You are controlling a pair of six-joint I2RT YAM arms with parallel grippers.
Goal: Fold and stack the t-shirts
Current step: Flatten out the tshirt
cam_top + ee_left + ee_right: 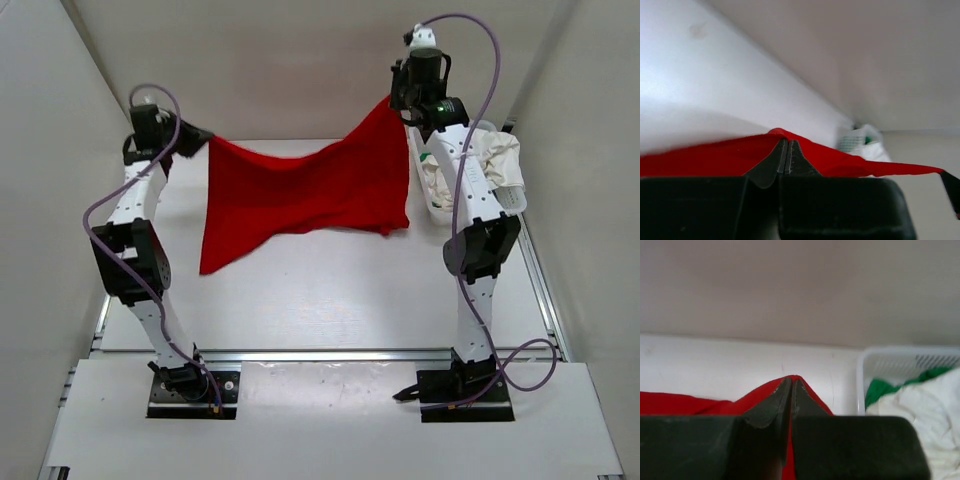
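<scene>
Left gripper: jaws together, clamped on one corner of the red t-shirt. Right gripper: jaws together, clamped on the opposite corner. The shirt hangs spread between both grippers over the table. The white t-shirt and green t-shirt lie bunched in the basket beside the right arm.

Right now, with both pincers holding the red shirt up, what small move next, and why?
Probably lower both together, drawing toward the near edge, so the red t-shirt lays flat on the table. The left pincer and right pincer are each shut on an upper corner; the cloth sags between them, its lower part seemingly on the table.
</scene>
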